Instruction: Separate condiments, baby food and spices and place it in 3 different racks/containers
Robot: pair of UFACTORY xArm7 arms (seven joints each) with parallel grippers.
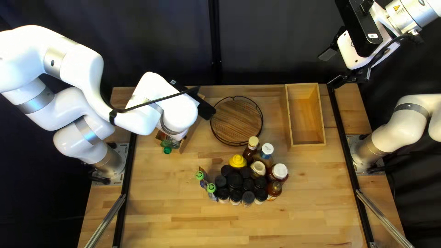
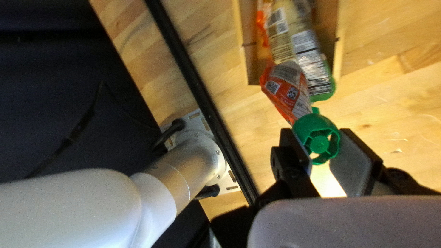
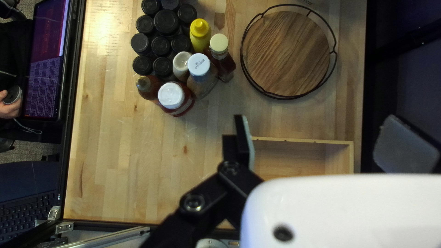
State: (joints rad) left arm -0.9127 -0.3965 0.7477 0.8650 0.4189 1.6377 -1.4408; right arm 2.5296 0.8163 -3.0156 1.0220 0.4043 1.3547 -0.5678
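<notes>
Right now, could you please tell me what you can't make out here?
Far ends of the pouches: cut off by the left wrist view's edge, behind my left arm in the top left view.
What the dark-lidded jars hold: lids hide it in the right wrist view.
Rest of the hand: beyond that view's edge.

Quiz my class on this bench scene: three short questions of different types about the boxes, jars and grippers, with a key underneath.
1. What lies in the wooden box ahead of the left gripper?
(a) spice jars
(b) pouches
(c) a yellow squeeze bottle

2. True or false: the right gripper is open.

3. Fill in: two more pouches, next to the black-lidded jars, have ____ caps.

Key: 1 b; 2 true; 3 green
</notes>
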